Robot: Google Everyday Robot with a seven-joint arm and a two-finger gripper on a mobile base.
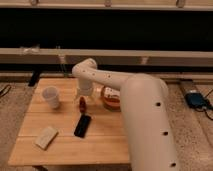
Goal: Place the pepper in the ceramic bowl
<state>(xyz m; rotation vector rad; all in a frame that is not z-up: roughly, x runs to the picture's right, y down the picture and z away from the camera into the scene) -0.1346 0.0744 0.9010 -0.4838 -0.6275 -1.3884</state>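
The small dark-red pepper (82,104) lies on the wooden table (105,142), left of the ceramic bowl (111,99). That bowl is shallow and reddish-orange with a pale inside, and the arm's white links partly cover it. My gripper (84,93) hangs just above the pepper, pointing down, open, with nothing held in it. The big white arm reaches in from the lower right and hides the table's right side.
A white cup (51,96) stands at the table's left. A flat black phone (83,125) lies just in front of the pepper. A pale rectangular block (46,137) lies near the front left corner. A dark wall with a ledge runs behind the table.
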